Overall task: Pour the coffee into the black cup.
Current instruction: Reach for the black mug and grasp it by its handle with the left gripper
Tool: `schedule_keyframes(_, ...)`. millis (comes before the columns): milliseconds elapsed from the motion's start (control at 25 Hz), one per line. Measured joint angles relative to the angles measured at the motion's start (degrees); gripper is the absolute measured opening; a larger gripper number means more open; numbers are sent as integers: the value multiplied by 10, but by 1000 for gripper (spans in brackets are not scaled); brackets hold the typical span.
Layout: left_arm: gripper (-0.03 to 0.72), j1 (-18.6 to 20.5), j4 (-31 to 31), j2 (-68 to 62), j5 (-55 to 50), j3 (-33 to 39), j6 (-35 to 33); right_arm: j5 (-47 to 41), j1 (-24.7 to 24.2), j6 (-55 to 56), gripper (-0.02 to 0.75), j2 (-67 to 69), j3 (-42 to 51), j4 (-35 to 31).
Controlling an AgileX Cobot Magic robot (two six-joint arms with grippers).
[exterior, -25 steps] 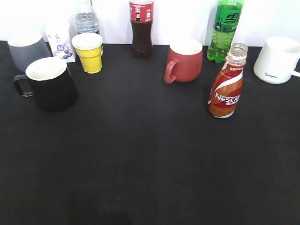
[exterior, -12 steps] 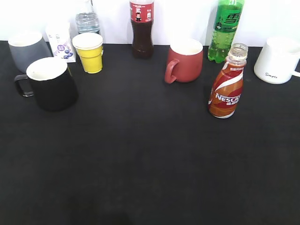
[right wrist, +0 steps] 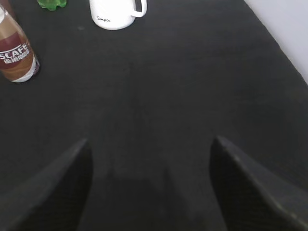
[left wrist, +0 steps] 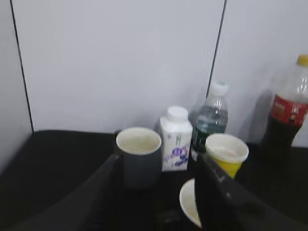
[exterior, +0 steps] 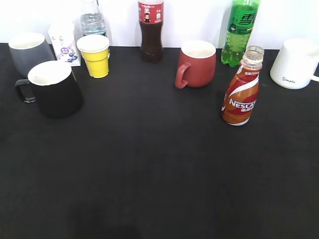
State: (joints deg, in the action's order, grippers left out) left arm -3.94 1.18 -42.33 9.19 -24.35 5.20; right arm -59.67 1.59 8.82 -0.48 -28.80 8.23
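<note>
On the black worktop (exterior: 149,164), the far left holds a grey mug (exterior: 27,52) at the back, with the black cup (exterior: 54,89) just in front of it, upright, handle to the left, white inside. Behind them stand a small white carton (exterior: 64,45), a clear water bottle (exterior: 92,21) and a yellow paper cup (exterior: 94,56), close together.

The left wrist view shows the same cluster from low down: the grey mug (left wrist: 138,156), the carton (left wrist: 176,138), the water bottle (left wrist: 209,120), the yellow cup (left wrist: 226,154) and, at the bottom edge, part of the black cup's white rim (left wrist: 189,210). The left tool (left wrist: 156,202) hangs with its two dark fingers spread partly apart, nothing between them but the view through to the mugs.

Near the middle back stands a dark cola bottle (exterior: 150,30), then a red mug (exterior: 196,64) with its handle to the left. A green soda bottle (exterior: 240,31) stands at the back wall, and the coffee (exterior: 241,89) stands upright just in front of it, uncapped, well apart from the black cup across the worktop. A white mug (exterior: 296,63) sits at the far right.

In the right wrist view the coffee (right wrist: 15,55) is at the upper left and the white mug (right wrist: 115,12) at the top. The right tool (right wrist: 149,192) is wide open over bare worktop, gripping nothing.
</note>
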Motion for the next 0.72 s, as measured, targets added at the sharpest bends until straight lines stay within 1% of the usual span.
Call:
schedule_keyframes(80,370,0,-1,-30,35,52,0,0,0,0,588,0,0,0)
schedule_keyframes(160,370,0,-2,-104,63,79,0,0,0,0,588,0,0,0)
schedule_keyframes(280,370,-1,-2,-197,167,82,4,0,0,0,588,0,0,0)
schedule_keyframes(440,370,-5,-3,-315,242,83,8,0,0,0,588,0,0,0)
schedule_keyframes(720,370,-5,-3,-474,426,82,9,0,0,0,588,0,0,0)
